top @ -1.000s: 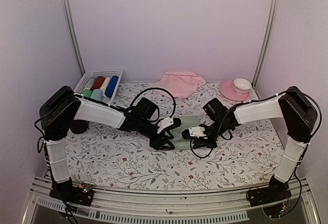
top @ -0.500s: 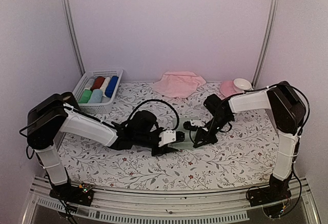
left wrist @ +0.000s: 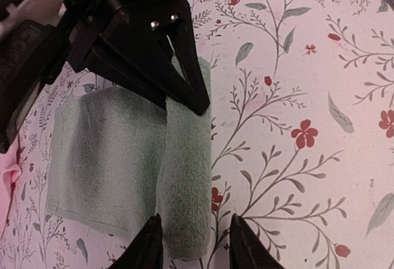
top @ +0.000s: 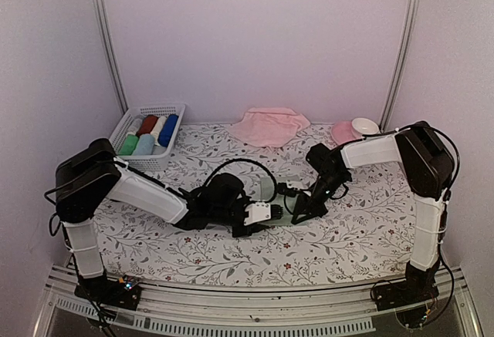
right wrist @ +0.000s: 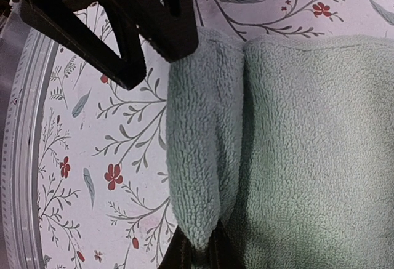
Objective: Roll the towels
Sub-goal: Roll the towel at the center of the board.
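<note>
The pale mint green towel (left wrist: 104,158) lies partly rolled on the flowered table. Its rolled edge (left wrist: 184,183) runs between the two grippers. My left gripper (left wrist: 194,247) is open, with one finger on each side of one end of the roll. A gap shows beside the right finger. My right gripper (right wrist: 200,253) is shut on the other end of the roll (right wrist: 197,146), pinching the tip. From above, the mint towel (top: 268,190) is mostly hidden behind the left gripper (top: 266,212) and right gripper (top: 296,215). The pale pink towel (top: 268,125) lies crumpled at the back.
A white basket (top: 147,133) holding several rolled cloths stands at the back left. A pink saucer with a white cup (top: 355,130) sits at the back right. Black cables loop over the table beside both wrists. The metal rail (top: 247,298) marks the near edge.
My left gripper has slid forward and to the right onto the end of the roll, and its jaws have narrowed. The right gripper has barely moved and stayed shut on the towel.
</note>
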